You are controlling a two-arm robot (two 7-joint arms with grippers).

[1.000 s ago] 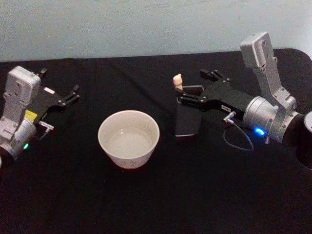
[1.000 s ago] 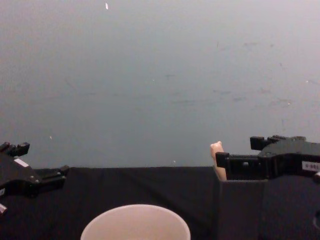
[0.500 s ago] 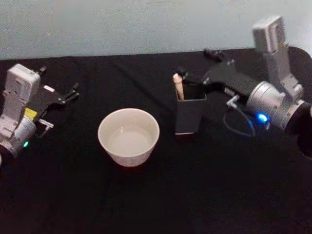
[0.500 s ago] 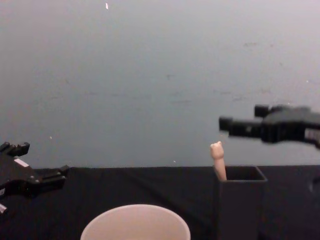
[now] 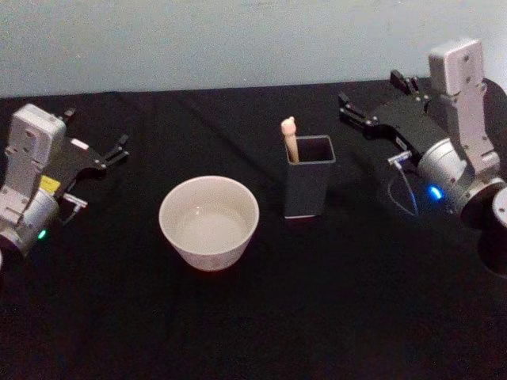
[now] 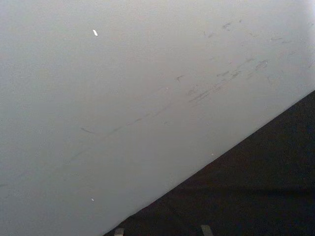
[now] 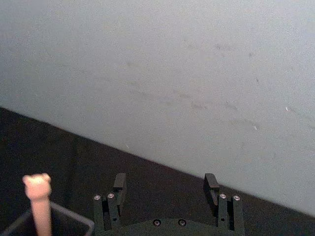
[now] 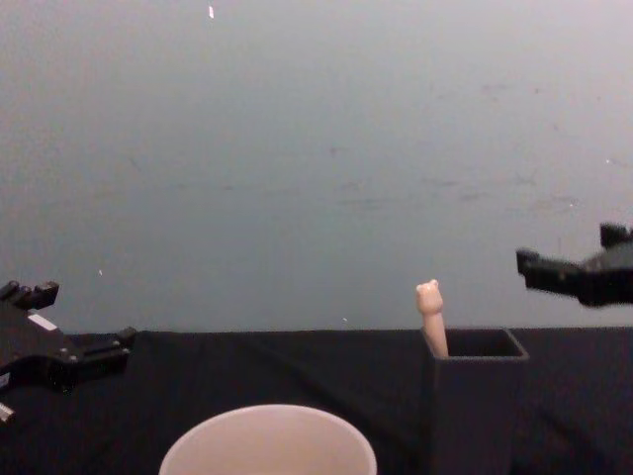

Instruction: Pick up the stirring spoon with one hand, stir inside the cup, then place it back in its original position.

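Right of the holder [image 5: 310, 184], well apart, right pincer [image 5: 371, 101] hangs spread.

The cup [image 5: 209, 223] looked like smooth off-white ceramic w/ a slight sheen; the holder [image 5: 309, 184] was matt dark grey, thin-walled, prob. plastic. The spoon [image 5: 290, 138] handle looked pale beige, smooth & matt, wood or plastic, can't tell which. The table [image 5: 253, 317] was covered in matt black cloth, the wall [image 8: 316, 148] behind was dull pale grey w/ faint scuffs, and both grippers, left [image 5: 93, 149] & right [image 5: 376, 99], had matt black plastic-looking fingers on brushed silver metal-looking bodies.
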